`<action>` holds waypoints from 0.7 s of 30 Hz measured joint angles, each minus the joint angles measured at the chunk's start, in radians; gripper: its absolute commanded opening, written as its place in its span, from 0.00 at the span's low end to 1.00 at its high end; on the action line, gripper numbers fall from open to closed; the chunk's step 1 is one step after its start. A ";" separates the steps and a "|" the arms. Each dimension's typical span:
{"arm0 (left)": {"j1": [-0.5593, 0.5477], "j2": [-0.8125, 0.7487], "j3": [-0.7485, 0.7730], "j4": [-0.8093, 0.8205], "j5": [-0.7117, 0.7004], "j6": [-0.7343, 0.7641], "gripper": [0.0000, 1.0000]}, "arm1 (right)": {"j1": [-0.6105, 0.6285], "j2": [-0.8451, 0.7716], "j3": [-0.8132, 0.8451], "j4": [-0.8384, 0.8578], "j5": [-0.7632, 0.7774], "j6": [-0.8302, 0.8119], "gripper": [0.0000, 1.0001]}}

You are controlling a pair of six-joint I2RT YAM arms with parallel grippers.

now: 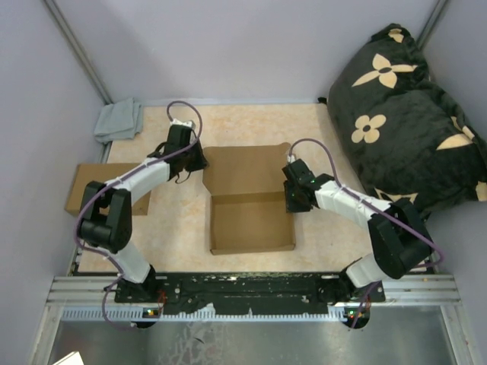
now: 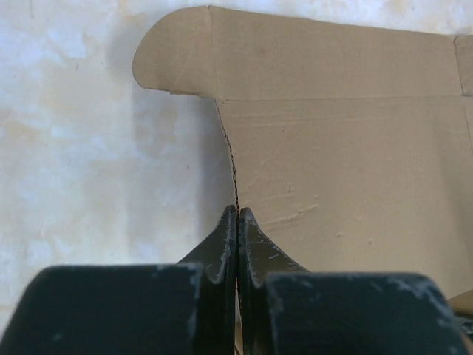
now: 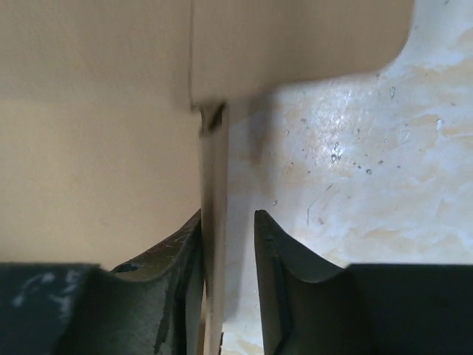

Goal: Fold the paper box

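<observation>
The paper box (image 1: 251, 220) lies mid-table, its shallow tray near me and its lid lying open beyond it. My left gripper (image 1: 199, 161) is at the lid's left edge. In the left wrist view the jaws (image 2: 237, 211) are shut on the thin edge of the cardboard (image 2: 347, 163). My right gripper (image 1: 293, 199) is at the tray's right wall. In the right wrist view it (image 3: 228, 216) is open and straddles the upright wall (image 3: 213, 185). The left finger touches the wall and the right finger stands apart from it.
A second flat brown cardboard (image 1: 82, 186) lies at the left, partly under my left arm. A small grey cloth (image 1: 120, 120) lies at the back left corner. A big black cushion with tan flowers (image 1: 411, 106) fills the back right.
</observation>
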 measured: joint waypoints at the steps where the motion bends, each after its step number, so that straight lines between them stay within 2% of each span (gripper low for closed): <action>1: -0.005 -0.027 -0.029 0.014 -0.005 0.009 0.00 | 0.000 0.000 0.018 -0.025 0.003 0.000 0.41; 2: -0.013 -0.067 -0.071 0.043 -0.012 0.025 0.00 | 0.000 0.000 0.039 -0.043 0.006 0.000 0.50; 4: -0.025 -0.138 -0.139 0.096 -0.024 0.054 0.00 | 0.000 0.000 0.106 -0.091 0.017 -0.004 0.55; 5: -0.031 -0.168 -0.168 0.121 -0.031 0.064 0.00 | 0.000 0.000 0.145 -0.112 0.027 -0.011 0.66; 6: -0.038 -0.209 -0.209 0.161 -0.044 0.082 0.00 | 0.000 0.000 0.185 -0.134 0.032 -0.017 0.68; 11: -0.061 -0.387 -0.396 0.356 -0.069 0.122 0.00 | -0.024 0.000 0.358 -0.197 0.058 -0.066 0.67; 18: -0.068 -0.616 -0.624 0.610 -0.056 0.146 0.00 | -0.196 0.011 0.451 -0.221 -0.007 -0.154 0.65; 21: -0.075 -0.669 -0.662 0.684 -0.043 0.156 0.00 | -0.211 0.039 0.486 -0.234 -0.025 -0.193 0.64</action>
